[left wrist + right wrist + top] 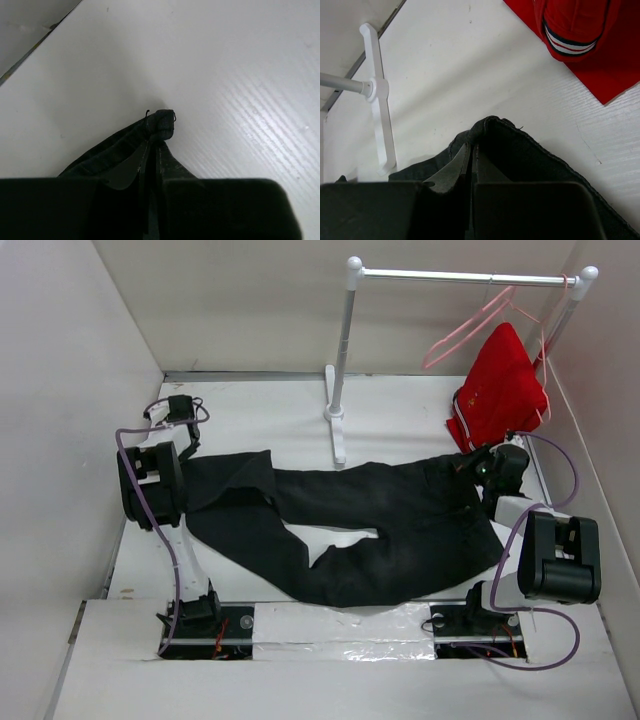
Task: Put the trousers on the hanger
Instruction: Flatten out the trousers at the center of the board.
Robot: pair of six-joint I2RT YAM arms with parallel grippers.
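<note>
The black trousers [380, 525] lie spread across the white table, waist to the right and legs running left. My left gripper [188, 453] is shut on the hem end of a trouser leg [161, 125] at the far left; its jaws [152, 145] pinch the cloth together. My right gripper [478, 468] is shut on the waist edge [492, 125] at the right, with fabric bunched over its closed fingertips [472, 146]. The pale-pink hanger [455, 340] hangs bare from the white rail at the back right, well apart from both grippers.
A white clothes rack stands at the back, with its rail [450, 277], its post [342, 360] and its foot [338, 440] just beyond the trousers. A red garment [500, 385] hangs from the rail's right end, close behind my right gripper. White walls enclose the table.
</note>
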